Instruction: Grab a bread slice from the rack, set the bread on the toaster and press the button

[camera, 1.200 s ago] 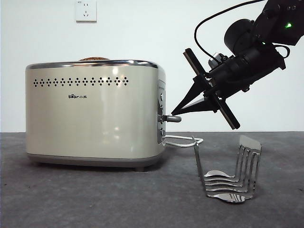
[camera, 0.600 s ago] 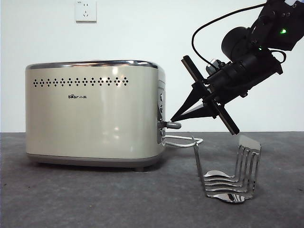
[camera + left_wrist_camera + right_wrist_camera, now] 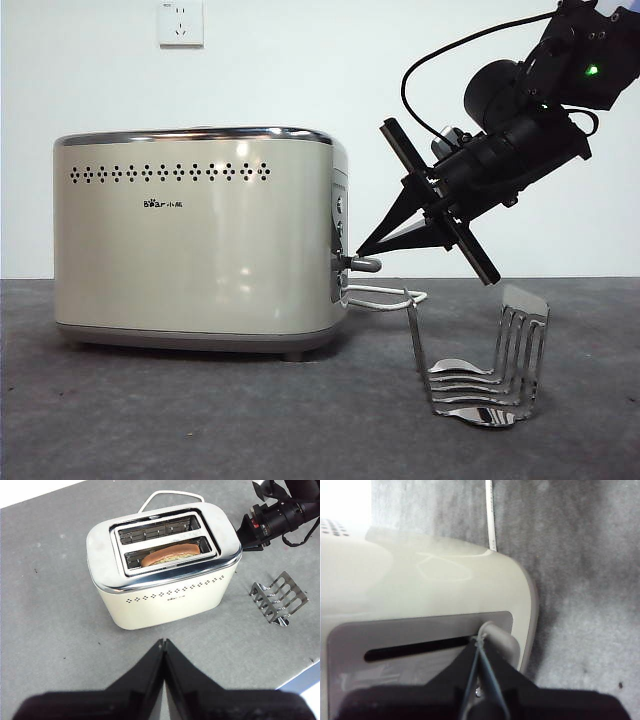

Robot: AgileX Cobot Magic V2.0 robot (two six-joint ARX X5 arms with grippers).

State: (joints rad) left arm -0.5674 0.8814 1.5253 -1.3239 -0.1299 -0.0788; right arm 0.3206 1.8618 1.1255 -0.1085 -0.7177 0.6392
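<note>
Because the toaster [image 3: 200,240] was the bulkiest thing on the table and stood free on its base, the likeliest trouble, as I judged it, was a push landing off-axis: if the right gripper [image 3: 362,250] bore sideways rather than straight down, its closed tip could skid off the button's rounded end, or nudge the whole toaster along the table [image 3: 200,420]. The slice of bread [image 3: 171,554] already sat low in the slot nearer the dotted side, only its brown crust showing, so a slipped press would leave it unlatched. The emptied rack [image 3: 480,365] stood just beside the toaster's control end, below the arm, and a careless descent might clip its upright wires. The right gripper's jaws were pinched together to a point, holding nothing, and that point rested right at the button [image 3: 363,264], just above it. The left gripper [image 3: 163,647], likewise closed and empty, hung high above the toaster.
</note>
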